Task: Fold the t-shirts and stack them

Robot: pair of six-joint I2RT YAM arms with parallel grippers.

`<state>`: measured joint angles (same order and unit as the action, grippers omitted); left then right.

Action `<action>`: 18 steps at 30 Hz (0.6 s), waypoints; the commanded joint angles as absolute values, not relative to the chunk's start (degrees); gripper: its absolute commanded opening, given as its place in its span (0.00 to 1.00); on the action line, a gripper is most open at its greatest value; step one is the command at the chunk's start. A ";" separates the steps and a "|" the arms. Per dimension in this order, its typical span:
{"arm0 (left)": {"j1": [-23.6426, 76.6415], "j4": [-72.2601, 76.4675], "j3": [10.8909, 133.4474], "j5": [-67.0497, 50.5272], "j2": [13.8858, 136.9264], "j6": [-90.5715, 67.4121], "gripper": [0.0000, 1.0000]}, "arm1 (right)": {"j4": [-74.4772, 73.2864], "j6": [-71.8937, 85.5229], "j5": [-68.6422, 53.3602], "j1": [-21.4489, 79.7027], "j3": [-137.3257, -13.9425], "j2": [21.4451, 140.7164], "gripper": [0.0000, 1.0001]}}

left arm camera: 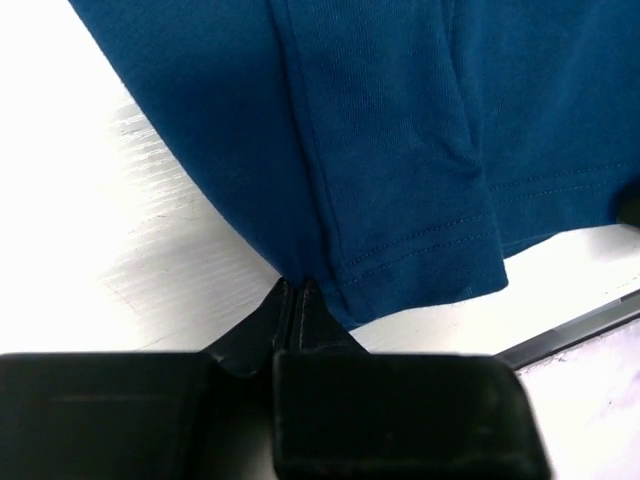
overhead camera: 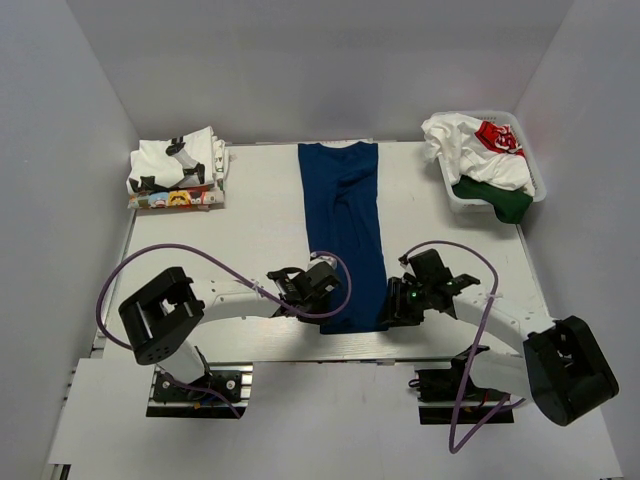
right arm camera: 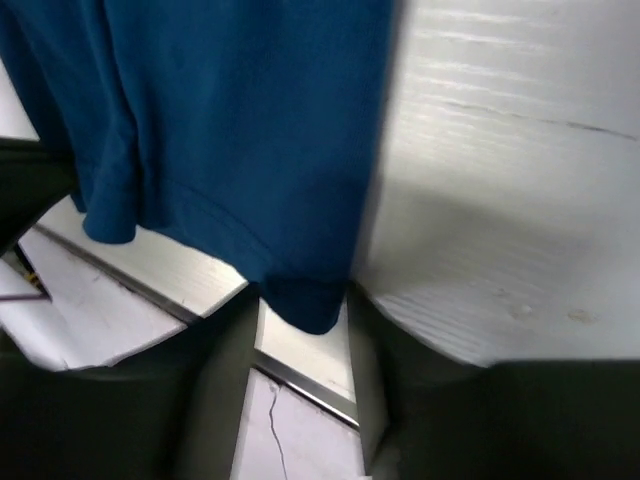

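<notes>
Overhead, the dark blue t-shirt (overhead camera: 345, 230) lies as a narrow strip in the middle of the table (overhead camera: 240, 240). Its long axis runs from far edge to near edge, collar far and hem near. The left gripper (overhead camera: 335, 300) sits at its near left corner and the right gripper (overhead camera: 392, 308) at its near right corner. A stack of folded printed t-shirts (overhead camera: 175, 172) rests at the far left. The white basket (overhead camera: 450, 192) at the far right holds a white t-shirt with red print (overhead camera: 492, 138), its lettering too small to read.

From the left wrist, the jaws are pinched together on the stitched hem corner.

From the right wrist, the fingers (right arm camera: 225, 390) stand apart, with the other hem corner drooping between them, unclamped.
</notes>
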<state>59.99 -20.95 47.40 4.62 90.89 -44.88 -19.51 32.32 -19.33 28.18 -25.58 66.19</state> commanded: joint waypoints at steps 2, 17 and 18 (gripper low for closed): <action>60.12 -25.39 47.63 2.54 92.64 -44.12 0.00 | -18.20 32.96 -17.75 28.65 -24.43 68.73 0.32; 61.17 -31.56 45.00 2.20 83.32 -47.64 0.00 | -26.29 33.92 -19.32 30.58 -21.97 58.27 0.00; 61.17 -31.03 45.87 2.20 83.32 -47.64 0.00 | -24.54 34.01 -20.03 31.19 -21.89 58.79 0.00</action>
<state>60.99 -29.28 45.45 3.14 85.41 -47.24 -24.88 34.13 -17.98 30.04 -23.18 57.80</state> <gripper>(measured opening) 0.083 0.015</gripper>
